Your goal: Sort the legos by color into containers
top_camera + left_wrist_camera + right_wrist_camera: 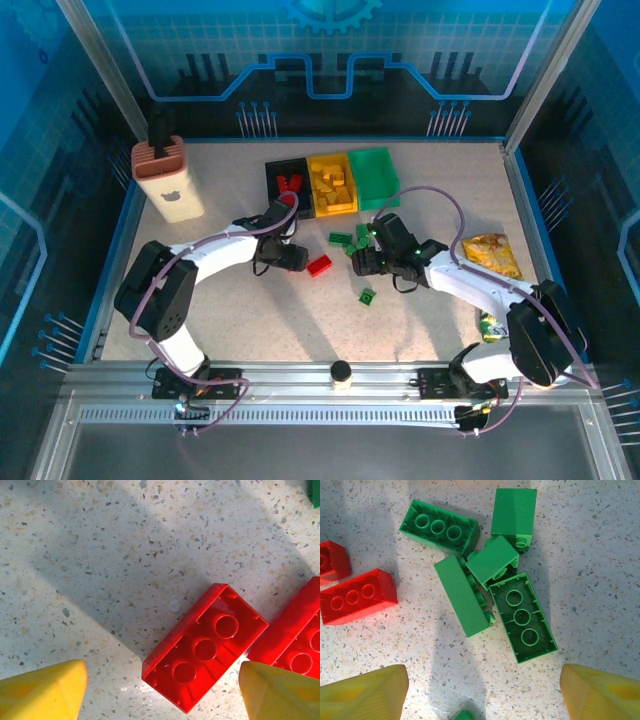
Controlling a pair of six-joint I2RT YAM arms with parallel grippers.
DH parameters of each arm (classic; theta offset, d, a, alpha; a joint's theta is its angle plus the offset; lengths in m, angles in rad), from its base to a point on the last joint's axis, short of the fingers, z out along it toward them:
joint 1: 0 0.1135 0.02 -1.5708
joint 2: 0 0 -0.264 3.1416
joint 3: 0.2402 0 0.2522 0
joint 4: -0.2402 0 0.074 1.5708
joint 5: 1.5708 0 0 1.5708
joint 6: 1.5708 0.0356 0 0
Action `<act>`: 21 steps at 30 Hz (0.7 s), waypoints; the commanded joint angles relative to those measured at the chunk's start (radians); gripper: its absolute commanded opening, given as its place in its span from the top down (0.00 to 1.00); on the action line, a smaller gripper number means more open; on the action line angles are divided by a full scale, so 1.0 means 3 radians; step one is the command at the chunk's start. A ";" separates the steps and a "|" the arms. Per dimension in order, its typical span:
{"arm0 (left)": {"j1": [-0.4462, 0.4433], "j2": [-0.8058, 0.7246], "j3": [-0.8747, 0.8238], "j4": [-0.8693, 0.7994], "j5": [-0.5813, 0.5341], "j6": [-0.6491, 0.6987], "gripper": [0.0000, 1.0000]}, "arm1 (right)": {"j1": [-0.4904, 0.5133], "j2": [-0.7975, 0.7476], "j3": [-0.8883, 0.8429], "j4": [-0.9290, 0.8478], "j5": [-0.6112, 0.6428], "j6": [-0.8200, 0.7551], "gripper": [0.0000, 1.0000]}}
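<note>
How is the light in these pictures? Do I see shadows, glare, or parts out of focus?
Left wrist view: a broad shadow band crosses the table; glare brightens it below the sharp red lego; the yellow fingers look soft. Right wrist view: green legos are sharp, with soft shadows. Top external view: blue-tinted walls.

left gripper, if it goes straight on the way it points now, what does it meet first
Most likely the red brick lying underside up, framed between the fingers of the open left gripper. One finger may graze the second red brick beside it; depth is unclear.
</note>
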 commanded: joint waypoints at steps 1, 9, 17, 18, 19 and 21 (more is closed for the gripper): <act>-0.0007 0.0108 0.0108 -0.0038 0.0231 0.0115 0.22 | -0.0006 -0.0035 -0.0018 0.0027 -0.0056 0.0036 0.20; -0.0025 0.0186 0.0114 -0.0006 0.0388 0.0067 0.26 | -0.0006 -0.0010 0.0008 0.0034 -0.0063 0.0035 0.20; -0.0037 0.0418 0.0261 0.0052 0.0374 -0.0035 0.30 | -0.0006 0.0099 0.0078 0.0052 -0.0113 0.0057 0.20; -0.0038 0.0446 0.0293 0.0039 0.0363 -0.0047 0.31 | -0.0006 0.0098 0.0079 0.0052 -0.0108 0.0057 0.20; -0.0039 0.0475 0.0325 0.0018 0.0340 -0.0050 0.33 | -0.0006 0.0090 0.0079 0.0048 -0.0100 0.0056 0.20; -0.0038 0.0513 0.0364 0.0010 0.0309 -0.0065 0.36 | -0.0009 0.0075 0.0075 0.0043 -0.0079 0.0048 0.20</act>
